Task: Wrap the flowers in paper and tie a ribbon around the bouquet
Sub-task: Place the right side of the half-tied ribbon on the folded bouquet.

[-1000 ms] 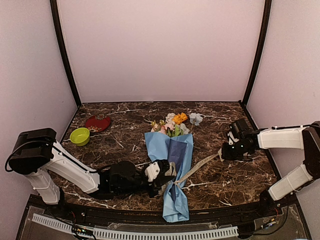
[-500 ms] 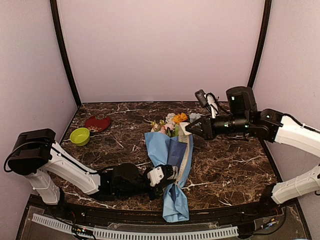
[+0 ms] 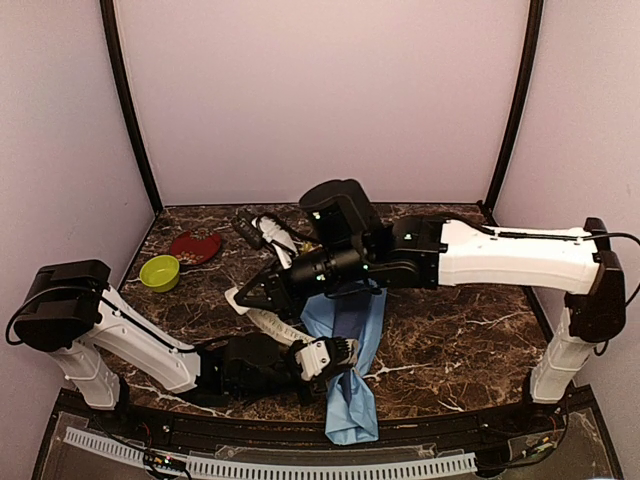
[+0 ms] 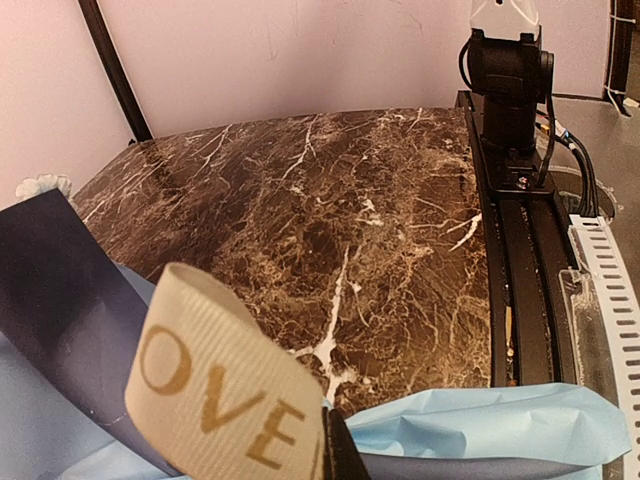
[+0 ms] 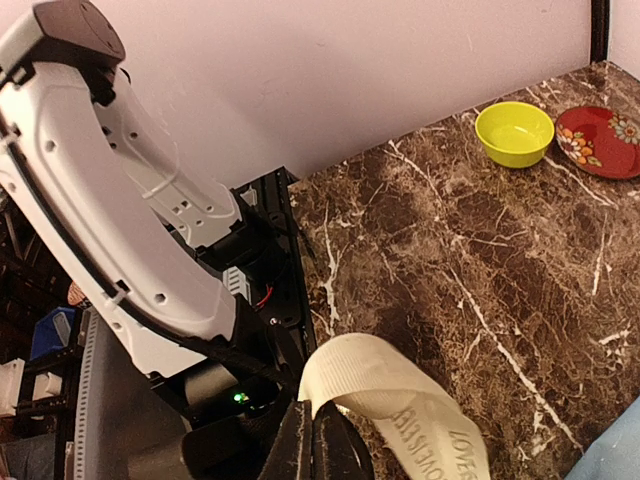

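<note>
Lying mid-worktop (image 3: pixel 450 340) with its narrow end at the front edge is one bouquet (image 3: pixel 350 400), light-blue paper showing a navy inner face. The right arm (image 3: pixel 500 255) covers its top. One cream ribbon (image 3: pixel 270 322) with gold lettering runs off it to the left. Both grippers are pinched tight on that ribbon, the left gripper (image 3: pixel 345 352) at the wrap and the right gripper (image 3: pixel 245 296) at the far end. One lime bowl (image 3: pixel 160 272) and one red plate (image 3: pixel 195 247) sit near the left edge.

Bright, soft, even light with only faint shadows. The dark marble table (image 4: pixel 330 180) carries a pale sheen far off. Black corner posts (image 3: pixel 128 110) bow in the overhead view.
</note>
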`<state>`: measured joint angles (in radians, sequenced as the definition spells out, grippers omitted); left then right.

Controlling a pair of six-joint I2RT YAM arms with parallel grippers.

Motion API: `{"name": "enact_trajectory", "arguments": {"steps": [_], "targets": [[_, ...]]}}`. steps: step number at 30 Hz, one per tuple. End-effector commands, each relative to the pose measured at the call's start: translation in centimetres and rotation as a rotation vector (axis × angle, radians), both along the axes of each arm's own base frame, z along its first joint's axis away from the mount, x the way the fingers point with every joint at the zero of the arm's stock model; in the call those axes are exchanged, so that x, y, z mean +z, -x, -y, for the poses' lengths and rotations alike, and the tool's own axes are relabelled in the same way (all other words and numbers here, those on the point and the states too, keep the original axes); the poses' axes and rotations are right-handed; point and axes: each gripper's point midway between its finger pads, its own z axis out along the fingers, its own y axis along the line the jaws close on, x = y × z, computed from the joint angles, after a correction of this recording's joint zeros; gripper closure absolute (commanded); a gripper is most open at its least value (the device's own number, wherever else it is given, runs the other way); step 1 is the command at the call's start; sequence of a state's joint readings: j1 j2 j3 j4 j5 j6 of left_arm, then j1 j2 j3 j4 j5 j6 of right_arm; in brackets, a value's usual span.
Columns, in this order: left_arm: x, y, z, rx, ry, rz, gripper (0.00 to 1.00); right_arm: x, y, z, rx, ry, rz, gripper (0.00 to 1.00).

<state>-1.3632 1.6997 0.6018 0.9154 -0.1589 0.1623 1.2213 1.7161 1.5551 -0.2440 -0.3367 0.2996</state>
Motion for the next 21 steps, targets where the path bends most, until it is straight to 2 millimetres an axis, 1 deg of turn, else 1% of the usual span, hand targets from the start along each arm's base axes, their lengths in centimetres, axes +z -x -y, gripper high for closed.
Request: {"name": "enact_trajectory", "arguments": {"steps": [1, 3, 4, 6, 7, 8, 9, 10, 14, 16, 19, 20, 21], "targets": [[1.5, 0.1, 0.1, 0.006, 0.026, 0.012, 1.0, 2.0, -0.4, -0.9, -0.029, -0.042, 0.024, 1.0], [1.6, 0.2, 0.2, 0.002, 0.03, 0.013, 1.0, 1.6, -0.3, -1.4, -0.016, -0.033, 0.019, 1.0], [1.6, 0.2, 0.2, 0.002, 0.03, 0.014, 1.0, 1.2, -0.3, -1.6, -0.011, -0.021, 0.014, 0.96], [1.7, 0.1, 0.1, 0.009, 0.033, 0.015, 1.0, 0.3, -0.3, -1.8, -0.001, 0.019, 0.015, 0.63], [1.8, 0.1, 0.1, 0.01, 0.036, 0.015, 1.0, 0.1, -0.4, -1.7, -0.003, 0.038, 0.025, 0.48], [1.9, 0.0, 0.0, 0.012, 0.041, 0.015, 1.0, -0.2, -0.5, -1.6, -0.005, 0.063, 0.037, 0.3], [1.8, 0.0, 0.0, 0.014, 0.044, 0.011, 1.0, -0.3, -0.8, -1.4, -0.012, 0.082, 0.052, 0.08], [1.9, 0.0, 0.0, 0.016, 0.051, 0.007, 1.0, -0.3, -1.3, -1.1, -0.034, 0.1, 0.074, 0.01], [2.4, -0.3, -0.4, 0.044, 0.1, -0.018, 1.0, 0.4, -3.0, 0.7, -0.123, 0.15, 0.149, 0.0], [2.7, -0.5, -0.8, 0.063, 0.136, -0.035, 1.0, 1.1, -4.4, 2.1, -0.196, 0.161, 0.166, 0.0], [2.7, -0.5, -1.0, 0.073, 0.165, -0.072, 1.0, 2.4, -7.0, 5.3, -0.333, 0.141, 0.144, 0.0], [2.6, -0.5, -1.0, 0.072, 0.17, -0.083, 1.0, 1.7, -7.9, 6.7, -0.381, 0.146, 0.111, 0.0], [2.6, -0.5, -1.0, 0.074, 0.175, -0.09, 1.0, 2.0, -8.6, 8.2, -0.424, 0.121, 0.068, 0.03]]}}
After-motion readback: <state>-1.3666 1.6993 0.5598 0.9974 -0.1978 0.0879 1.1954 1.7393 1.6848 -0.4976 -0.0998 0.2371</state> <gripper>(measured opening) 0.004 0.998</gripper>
